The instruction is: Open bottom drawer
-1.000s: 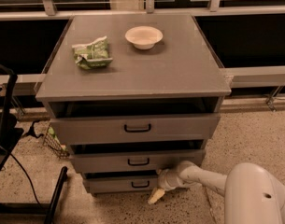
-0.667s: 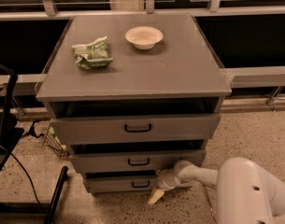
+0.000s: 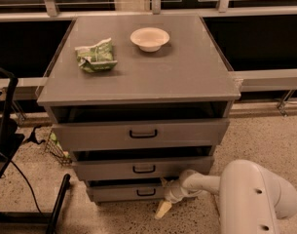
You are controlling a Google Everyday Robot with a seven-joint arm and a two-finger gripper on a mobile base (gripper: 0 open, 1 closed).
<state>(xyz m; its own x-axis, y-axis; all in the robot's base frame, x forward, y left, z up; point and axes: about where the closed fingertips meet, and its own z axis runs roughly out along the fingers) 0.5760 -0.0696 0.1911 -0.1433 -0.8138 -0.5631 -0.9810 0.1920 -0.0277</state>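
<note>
Holding the gripper (image 3: 163, 208) low at the right end of the bottom drawer (image 3: 120, 193); it is open.

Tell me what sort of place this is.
Likely an office or lab by a window wall: grey three-drawer cabinet on speckled floor, dark panes with metal rails behind. The gripper hangs low at the right end of the bottom drawer.

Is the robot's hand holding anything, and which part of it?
No, it is open and empty. The end effector sits by the right end of the bottom drawer, away from its handle; no grip on the drawer's edge shows.
</note>
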